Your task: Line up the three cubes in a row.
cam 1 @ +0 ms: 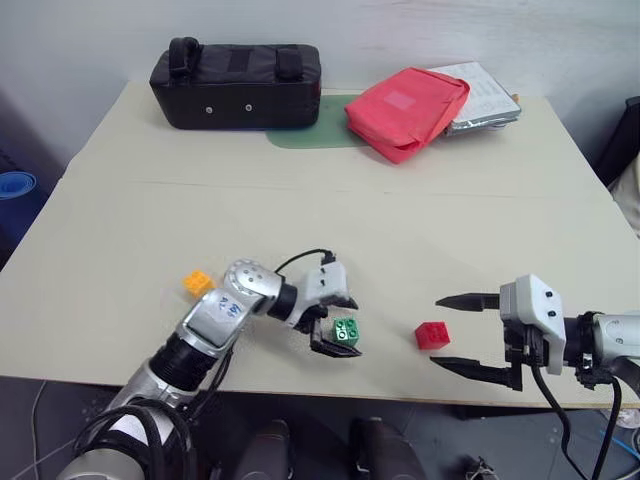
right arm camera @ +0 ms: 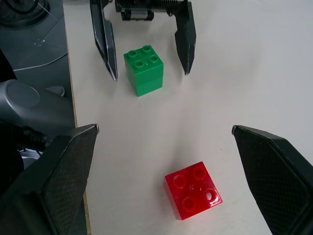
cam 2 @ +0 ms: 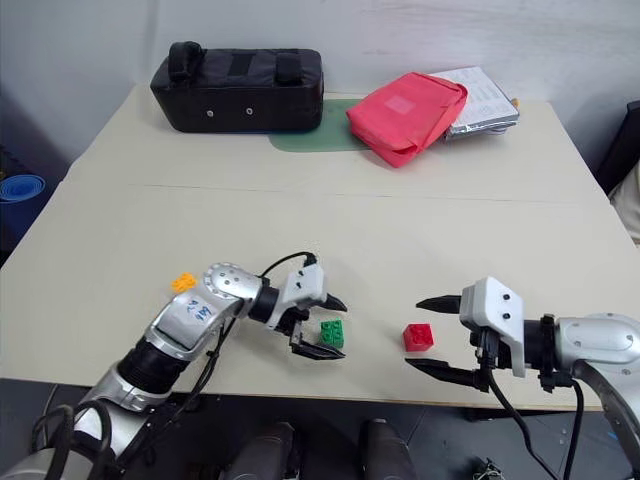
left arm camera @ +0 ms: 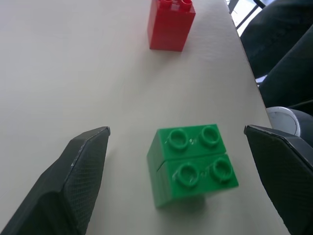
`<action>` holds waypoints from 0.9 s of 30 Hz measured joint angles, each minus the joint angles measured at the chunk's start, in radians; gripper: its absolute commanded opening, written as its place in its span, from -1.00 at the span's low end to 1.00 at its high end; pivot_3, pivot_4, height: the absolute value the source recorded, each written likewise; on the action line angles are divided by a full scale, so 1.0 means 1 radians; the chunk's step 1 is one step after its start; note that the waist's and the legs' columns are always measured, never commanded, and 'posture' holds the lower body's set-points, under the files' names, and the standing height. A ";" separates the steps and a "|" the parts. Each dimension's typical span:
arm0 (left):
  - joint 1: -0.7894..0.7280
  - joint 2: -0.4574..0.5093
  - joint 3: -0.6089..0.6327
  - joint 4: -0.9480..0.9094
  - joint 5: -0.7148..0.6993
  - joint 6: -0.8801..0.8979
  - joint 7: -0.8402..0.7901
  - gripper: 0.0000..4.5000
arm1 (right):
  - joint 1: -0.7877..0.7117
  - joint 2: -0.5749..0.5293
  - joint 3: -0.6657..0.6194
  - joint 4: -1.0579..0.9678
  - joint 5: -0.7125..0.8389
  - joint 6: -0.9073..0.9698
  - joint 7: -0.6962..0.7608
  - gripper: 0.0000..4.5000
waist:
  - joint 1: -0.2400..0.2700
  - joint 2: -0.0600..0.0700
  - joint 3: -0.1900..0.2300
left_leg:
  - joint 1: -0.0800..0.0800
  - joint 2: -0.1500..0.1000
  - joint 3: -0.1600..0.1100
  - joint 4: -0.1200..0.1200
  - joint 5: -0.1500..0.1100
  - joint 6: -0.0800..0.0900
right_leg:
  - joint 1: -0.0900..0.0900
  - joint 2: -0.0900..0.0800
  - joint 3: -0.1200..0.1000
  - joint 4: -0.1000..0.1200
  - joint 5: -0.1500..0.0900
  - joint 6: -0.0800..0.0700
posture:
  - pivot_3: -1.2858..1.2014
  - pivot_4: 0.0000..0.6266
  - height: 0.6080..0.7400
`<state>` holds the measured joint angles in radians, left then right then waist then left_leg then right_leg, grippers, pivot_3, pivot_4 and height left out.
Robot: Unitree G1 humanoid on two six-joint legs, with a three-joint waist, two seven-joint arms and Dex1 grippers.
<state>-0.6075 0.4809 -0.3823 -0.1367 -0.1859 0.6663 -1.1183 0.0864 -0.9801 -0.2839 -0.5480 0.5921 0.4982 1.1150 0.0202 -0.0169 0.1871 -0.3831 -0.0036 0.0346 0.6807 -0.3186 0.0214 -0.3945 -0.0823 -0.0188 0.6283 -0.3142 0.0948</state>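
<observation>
The green cube rests on the table near its front edge, standing free between the open fingers of my left gripper; in the left wrist view the green cube touches neither finger. The red cube lies a short way to its right, also the red cube in the right wrist view. My right gripper stands open just right of the red cube, with a fingertip on either side and no contact. The orange-yellow cube lies to the left, beside my left forearm.
At the back of the table stand a black bag, a red fabric pouch on a green mat, and a booklet. The table's front edge runs close under both grippers.
</observation>
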 measured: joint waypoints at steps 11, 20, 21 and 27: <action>0.094 0.283 0.289 -0.094 -0.171 0.024 -0.082 0.99 | -0.177 -0.011 0.058 0.138 -0.019 -0.039 0.094 1.00 | -0.019 0.000 0.000 | 0.000 0.000 0.000 -0.002 0.000 -0.001 | -0.001 -0.001 0.000 -0.001 0.000 0.000 | 0.03 -0.52 1.00; 0.545 0.390 0.830 -0.225 -0.257 0.131 0.049 0.99 | -0.391 -0.008 0.131 0.237 0.025 0.005 0.152 1.00 | -0.039 0.001 0.001 | 0.000 0.000 0.000 -0.010 0.000 -0.001 | -0.003 -0.002 -0.001 -0.004 -0.001 -0.002 | 0.03 -0.52 1.00; 0.596 0.377 0.877 -0.241 -0.258 0.128 0.063 0.99 | -0.405 -0.005 0.140 0.244 0.025 0.005 0.159 1.00 | -0.038 0.001 0.000 | 0.000 0.000 0.000 -0.012 0.000 -0.002 | -0.003 -0.003 -0.001 -0.005 -0.001 -0.002 | 0.03 -0.52 1.00; 0.779 0.319 1.010 -0.174 -0.215 0.002 0.140 0.99 | -0.493 0.022 0.219 0.306 0.011 -0.001 0.201 1.00 | -0.019 0.001 0.000 | 0.003 -0.001 0.000 -0.015 -0.001 -0.001 | -0.002 -0.005 -0.003 -0.005 -0.001 -0.003 | 0.03 -0.52 1.00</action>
<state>0.1716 0.7997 0.6279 -0.3107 -0.4009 0.6687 -0.9786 -0.4064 -0.9578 -0.0649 -0.2424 0.6033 0.4976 1.3155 0.0013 -0.0162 0.1876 -0.3803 -0.0043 0.0346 0.6659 -0.3194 0.0209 -0.3965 -0.0870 -0.0215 0.6233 -0.3155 0.0915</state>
